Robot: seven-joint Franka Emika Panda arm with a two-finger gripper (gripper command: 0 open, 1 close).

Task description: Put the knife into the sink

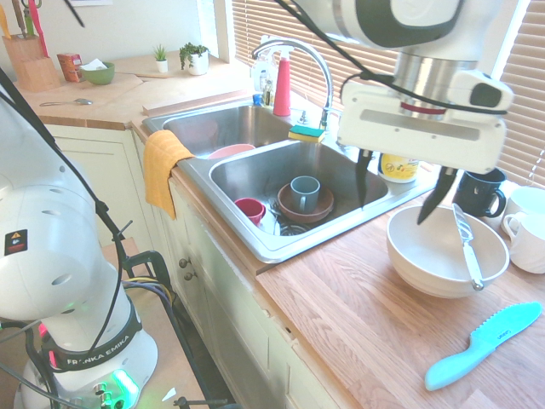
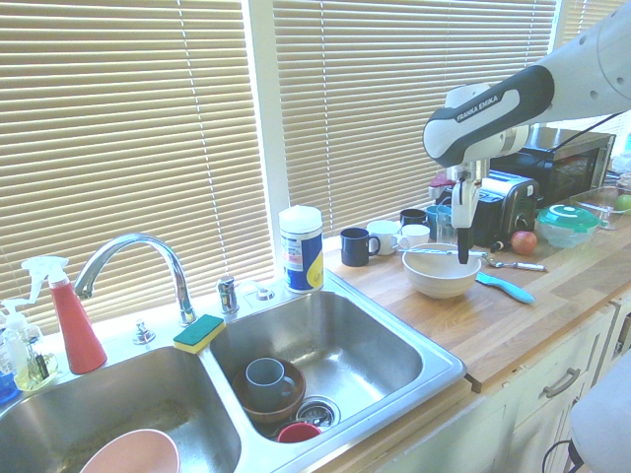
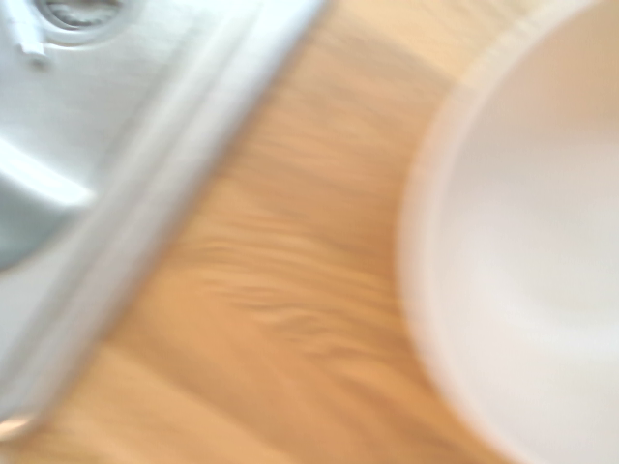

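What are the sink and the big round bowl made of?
The sink looks like brushed steel: grey metal with soft, bright shines. The bowl is smooth and off-white with a gentle gloss, maybe glazed pottery, though it might be plastic.

"What do you have in your first exterior view?"

"I see the slim knife with whitish handle and silvery-grey blade (image 1: pixel 467 245) lying across the round beige bowl (image 1: pixel 421 268). This bowl is on the brown wooden counter (image 1: pixel 332 315), to the right of the double-basin stainless steel sink (image 1: pixel 271 248)."

"And around the bowl?"

"Before it I see the turquoise plastic serrated knife (image 1: pixel 485 344); behind it, the dark blue round mug (image 1: pixel 479 192)."

"What is in the sink?"

"In the right basin, the blue-grey round mug (image 1: pixel 304 194) is in the round brown bowl (image 1: pixel 320 213). The round red cup (image 1: pixel 249 210) is to their left. The left basin has the round pink dish (image 1: pixel 232 151)."
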